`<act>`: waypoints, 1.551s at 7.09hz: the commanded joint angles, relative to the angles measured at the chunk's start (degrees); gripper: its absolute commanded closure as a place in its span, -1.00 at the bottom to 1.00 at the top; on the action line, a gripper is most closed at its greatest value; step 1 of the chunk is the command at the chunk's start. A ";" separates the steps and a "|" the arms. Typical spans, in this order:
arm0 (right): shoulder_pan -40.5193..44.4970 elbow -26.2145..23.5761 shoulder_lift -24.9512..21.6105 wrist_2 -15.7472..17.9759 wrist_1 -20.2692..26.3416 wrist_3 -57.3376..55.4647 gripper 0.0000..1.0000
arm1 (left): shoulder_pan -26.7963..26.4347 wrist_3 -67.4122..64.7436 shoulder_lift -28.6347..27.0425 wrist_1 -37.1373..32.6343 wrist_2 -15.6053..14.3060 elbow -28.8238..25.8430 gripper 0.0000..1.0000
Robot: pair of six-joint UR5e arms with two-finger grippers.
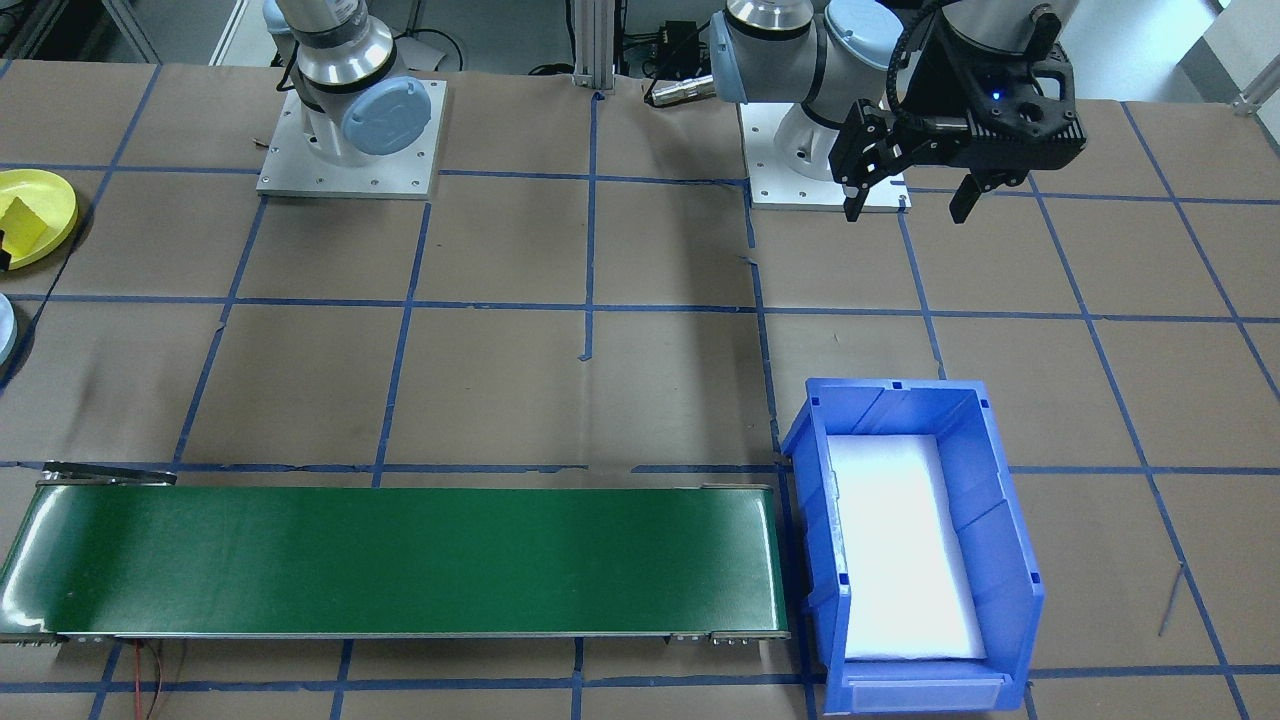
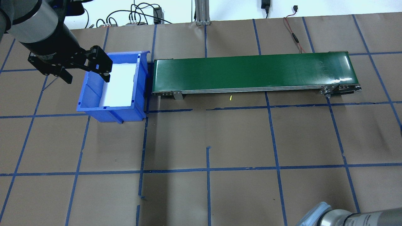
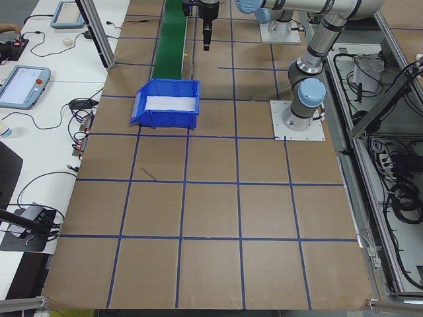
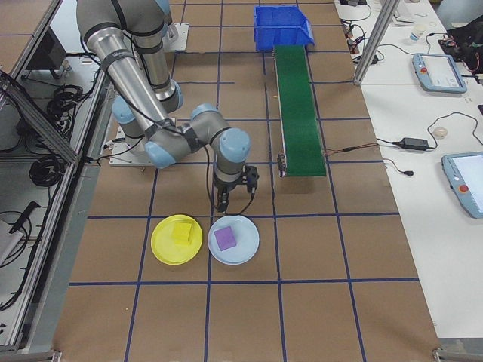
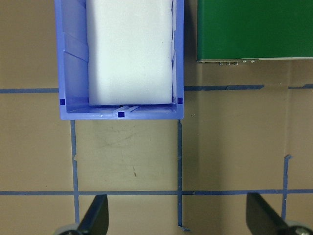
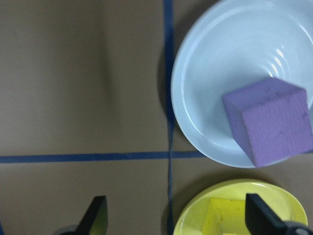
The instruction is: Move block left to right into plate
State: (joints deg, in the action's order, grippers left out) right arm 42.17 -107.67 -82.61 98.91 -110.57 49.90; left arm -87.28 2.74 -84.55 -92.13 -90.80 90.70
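The yellow plate (image 4: 160, 253) lies at the table's right end with a yellow block (image 4: 181, 232) resting in it. In the right wrist view the plate (image 6: 254, 187) and block (image 6: 222, 215) show at the bottom edge. My right gripper (image 6: 176, 218) hovers open and empty over the table just beside the two plates, seen small in the right exterior view (image 4: 225, 202). My left gripper (image 2: 87, 78) hangs open and empty above bare table beside the blue bin (image 2: 91, 94), well above the table in the front view (image 1: 910, 195).
A pale blue plate (image 6: 220, 73) next to the yellow one holds a purple block (image 6: 271, 120). The blue bin (image 1: 1000, 500) holds only a white foam pad (image 1: 900, 550). A green conveyor belt (image 1: 400, 560) runs from the bin toward the plates' end.
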 commanded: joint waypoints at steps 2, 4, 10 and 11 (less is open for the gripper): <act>28.57 3.86 -6.82 -5.65 8.31 -27.70 -1.00 | 0.18 0.08 0.00 -0.24 -0.08 0.01 -1.00; 45.03 10.85 -9.41 -6.18 16.13 -43.85 -1.00 | 0.09 0.08 0.00 -0.24 -0.08 -0.08 -1.00; 51.53 13.01 -8.36 -10.40 18.37 -49.13 -1.00 | 0.09 -0.01 0.00 -0.95 -0.08 -0.08 -1.00; 51.35 12.92 -8.36 -10.31 18.46 -49.02 -1.00 | -0.17 -0.01 -0.17 -1.03 -0.08 0.09 -1.00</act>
State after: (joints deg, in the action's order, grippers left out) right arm 94.09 -94.64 -90.99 88.51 -92.34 -0.07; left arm -87.26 2.72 -84.60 -93.09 -90.88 90.65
